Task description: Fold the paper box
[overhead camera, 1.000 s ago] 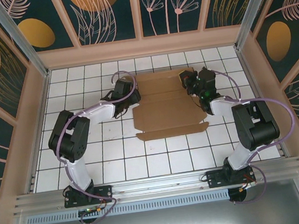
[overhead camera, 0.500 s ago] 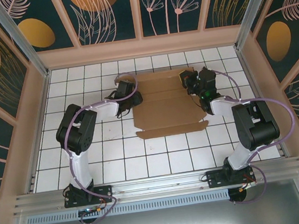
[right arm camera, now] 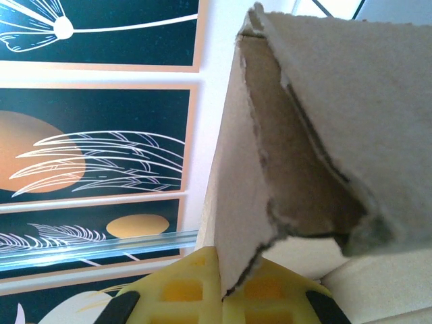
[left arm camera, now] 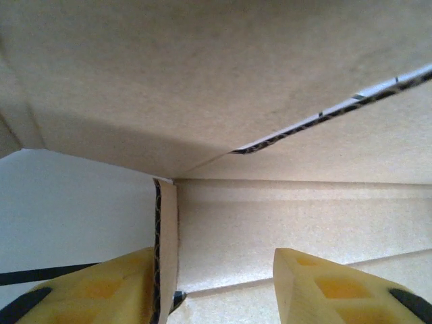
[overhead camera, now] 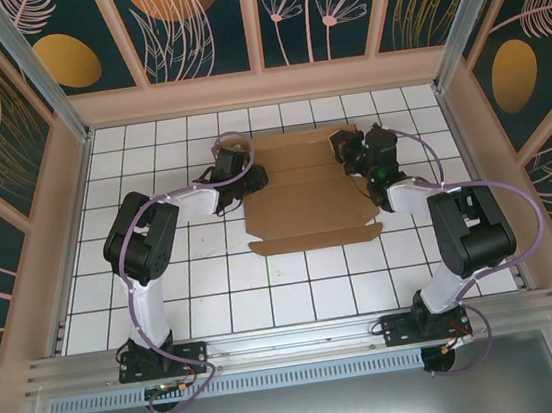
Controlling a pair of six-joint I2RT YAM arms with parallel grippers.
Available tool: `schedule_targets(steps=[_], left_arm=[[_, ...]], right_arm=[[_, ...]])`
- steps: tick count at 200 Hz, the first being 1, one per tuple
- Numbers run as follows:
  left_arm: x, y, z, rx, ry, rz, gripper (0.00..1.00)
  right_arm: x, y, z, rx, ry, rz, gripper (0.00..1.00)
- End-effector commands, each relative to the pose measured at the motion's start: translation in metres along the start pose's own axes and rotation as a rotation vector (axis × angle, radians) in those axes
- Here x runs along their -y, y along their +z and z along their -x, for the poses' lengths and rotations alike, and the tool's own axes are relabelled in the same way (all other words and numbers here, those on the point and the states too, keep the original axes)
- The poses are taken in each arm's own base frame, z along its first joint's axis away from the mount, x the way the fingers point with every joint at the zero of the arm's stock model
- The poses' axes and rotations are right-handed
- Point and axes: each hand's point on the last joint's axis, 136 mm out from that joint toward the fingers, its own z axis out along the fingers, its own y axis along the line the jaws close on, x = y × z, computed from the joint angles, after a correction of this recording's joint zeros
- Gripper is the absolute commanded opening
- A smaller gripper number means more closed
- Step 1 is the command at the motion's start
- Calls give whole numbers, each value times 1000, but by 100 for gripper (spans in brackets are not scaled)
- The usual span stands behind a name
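While the paper box (overhead camera: pixel 307 198) lies part-folded on the tiled table (overhead camera: pixel 165 291), box pos: between both arms, creases running L-R.
L gripper (overhead camera: pixel 244 177): at box's left edge; jaws apart, straddling a side flap (left arm camera: pixel 167 236); flap touches one finger (left arm camera: pixel 101 290), other finger stands clear.
R gripper (overhead camera: pixel 347 145): at right edge, far end; jaws clamped on a raised flap (right arm camera: pixel 236 169).
Key relation: side flap sits inside L jaws, off-centre; closing should prob catch it.
Nearer arm: L.
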Motion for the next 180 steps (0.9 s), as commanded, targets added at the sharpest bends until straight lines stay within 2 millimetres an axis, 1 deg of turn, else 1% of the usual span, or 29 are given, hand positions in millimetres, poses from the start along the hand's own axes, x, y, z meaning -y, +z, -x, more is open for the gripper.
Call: schedule_targets(steps=[1,28,71,104,140,167,180], left_arm=[[19,-10,10,23,19,-87,46],[24,-5,4,-2,23,-110,46],[29,1,2,-21,36,-114,47],[26,9,-3,-44,34,-109,47],[25,18,-13,-80,36,-106,48],[16,26,-25,-118,35,-82,48],[12,23,-26,-116,38,-70,47]], right_arm=[[-8,6,-8,-24,-35,23,0],[-6,8,-9,-31,-37,17,0],[-1,9,-13,-44,-35,5,0],[2,9,-14,-47,-37,-1,0],[7,11,-16,-51,-34,-8,0],[10,10,-17,-51,-35,-14,0],[12,10,-16,-47,-36,-20,0]])
